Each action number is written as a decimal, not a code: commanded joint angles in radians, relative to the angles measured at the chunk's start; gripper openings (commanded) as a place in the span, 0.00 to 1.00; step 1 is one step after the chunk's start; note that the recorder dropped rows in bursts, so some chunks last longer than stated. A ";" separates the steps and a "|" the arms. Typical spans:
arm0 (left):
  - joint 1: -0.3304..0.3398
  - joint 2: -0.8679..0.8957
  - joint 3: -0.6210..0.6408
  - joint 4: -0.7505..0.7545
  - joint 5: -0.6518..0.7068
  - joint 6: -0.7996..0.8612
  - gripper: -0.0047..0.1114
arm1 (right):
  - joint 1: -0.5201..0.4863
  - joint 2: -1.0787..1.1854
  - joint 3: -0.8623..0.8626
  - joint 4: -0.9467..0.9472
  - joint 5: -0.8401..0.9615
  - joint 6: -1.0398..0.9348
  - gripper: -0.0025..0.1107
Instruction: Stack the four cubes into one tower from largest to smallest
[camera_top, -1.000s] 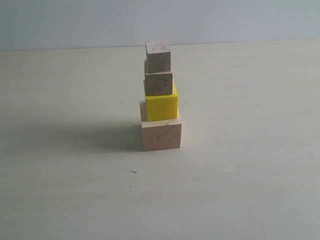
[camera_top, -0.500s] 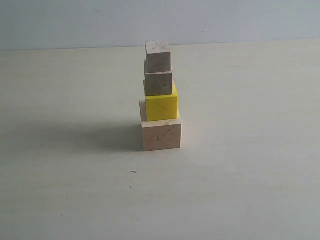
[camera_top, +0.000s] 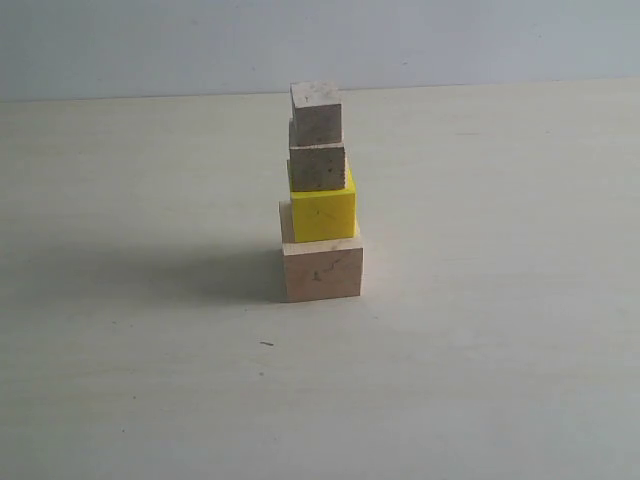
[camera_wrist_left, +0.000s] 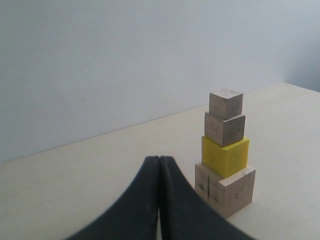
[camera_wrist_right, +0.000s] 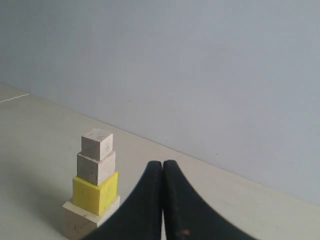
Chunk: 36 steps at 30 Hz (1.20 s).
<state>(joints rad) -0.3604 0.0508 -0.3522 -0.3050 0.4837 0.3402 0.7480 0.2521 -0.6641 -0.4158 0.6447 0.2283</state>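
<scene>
the tower (camera_top: 322, 200) stands mid-table (camera_top: 500, 360): big cube (camera_top: 322, 272), yellow cube (camera_top: 323, 213), small cube (camera_top: 318, 167), tiniest cube (camera_top: 316, 110) on top. left gripper (camera_wrist_left: 159, 160) and right gripper (camera_wrist_right: 163, 164) are clenched empty, apart from it.

No change logged in the exterior view over the last second. Tower (camera_top: 320, 195), centre frame: large pale cube (camera_top: 322, 272), yellow cube (camera_top: 323, 212), small wood cube (camera_top: 318, 167), tiniest cube (camera_top: 316, 110). No shift, tilt or turn detectable. Shadow (camera_top: 200, 275) on desk (camera_top: 480, 350), left of base: same outline. Wrist views: nothing earlier to compare against.
</scene>
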 joint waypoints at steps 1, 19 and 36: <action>0.003 -0.007 0.002 -0.012 -0.016 -0.004 0.05 | -0.004 -0.003 0.105 -0.004 -0.127 -0.005 0.02; 0.003 -0.007 0.002 -0.012 -0.020 -0.004 0.05 | -0.004 -0.004 0.200 -0.008 -0.178 0.003 0.02; 0.003 -0.007 0.002 -0.012 -0.039 -0.004 0.05 | -0.004 -0.004 0.200 -0.008 -0.178 0.003 0.02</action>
<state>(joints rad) -0.3604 0.0508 -0.3522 -0.3067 0.4616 0.3402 0.7480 0.2521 -0.4664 -0.4198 0.4813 0.2302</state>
